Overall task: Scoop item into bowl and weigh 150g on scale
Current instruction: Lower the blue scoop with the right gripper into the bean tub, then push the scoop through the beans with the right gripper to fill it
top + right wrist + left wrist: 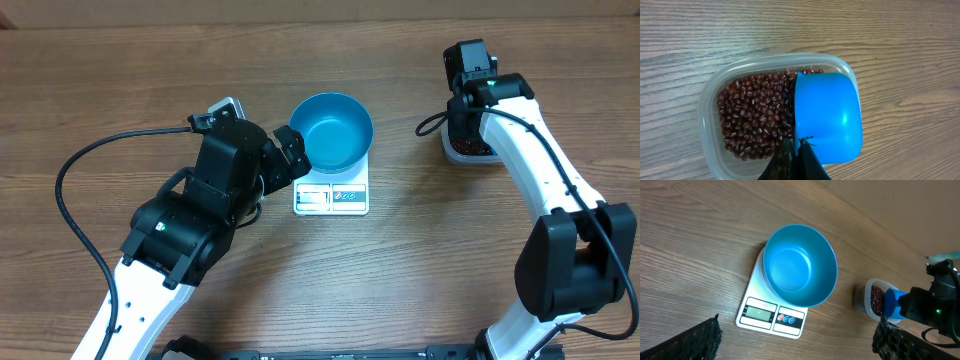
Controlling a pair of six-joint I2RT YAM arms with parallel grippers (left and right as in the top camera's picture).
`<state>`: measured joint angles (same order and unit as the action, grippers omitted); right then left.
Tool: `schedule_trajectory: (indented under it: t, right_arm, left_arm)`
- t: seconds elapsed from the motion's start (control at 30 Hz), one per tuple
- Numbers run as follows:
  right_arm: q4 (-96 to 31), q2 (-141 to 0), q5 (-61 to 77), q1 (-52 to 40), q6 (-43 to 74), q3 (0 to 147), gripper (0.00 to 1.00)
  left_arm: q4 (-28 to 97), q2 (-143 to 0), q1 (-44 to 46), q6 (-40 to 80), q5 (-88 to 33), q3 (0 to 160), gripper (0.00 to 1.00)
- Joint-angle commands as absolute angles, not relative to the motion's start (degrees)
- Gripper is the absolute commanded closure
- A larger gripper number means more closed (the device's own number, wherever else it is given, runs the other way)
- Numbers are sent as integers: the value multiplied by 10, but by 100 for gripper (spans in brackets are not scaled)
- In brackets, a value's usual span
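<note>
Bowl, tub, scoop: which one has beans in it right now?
The clear plastic tub: it alone holds the red-brown beans. The teal bowl on the scale is empty, and the blue scoop over the tub shows none.

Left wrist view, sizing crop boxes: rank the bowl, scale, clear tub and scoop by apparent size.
1. bowl
2. scale; this ranking is unsure, since the bowl hides much of it and sits nearer the camera
3. clear tub
4. scoop, partly hidden

Overhead looks down at a slant; wrist views angle down closer, both showing the tub (707, 120).
</note>
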<state>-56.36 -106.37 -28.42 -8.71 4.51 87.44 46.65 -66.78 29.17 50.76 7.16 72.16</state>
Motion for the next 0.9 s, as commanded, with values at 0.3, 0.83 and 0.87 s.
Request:
schedule_trajectory:
  t: [0.3, 0.83, 0.87]
  right_arm:
    - [-564, -1067, -229, -86, 75, 892, 96]
    - [-558, -1067, -157, -64, 90, 892, 96]
    - [-558, -1067, -149, -59, 90, 892, 96]
  left_arm:
    - [465, -664, 292, 497, 81, 732, 1]
    - [465, -664, 292, 497, 81, 732, 0]
    - [465, -664, 292, 497, 81, 732, 1]
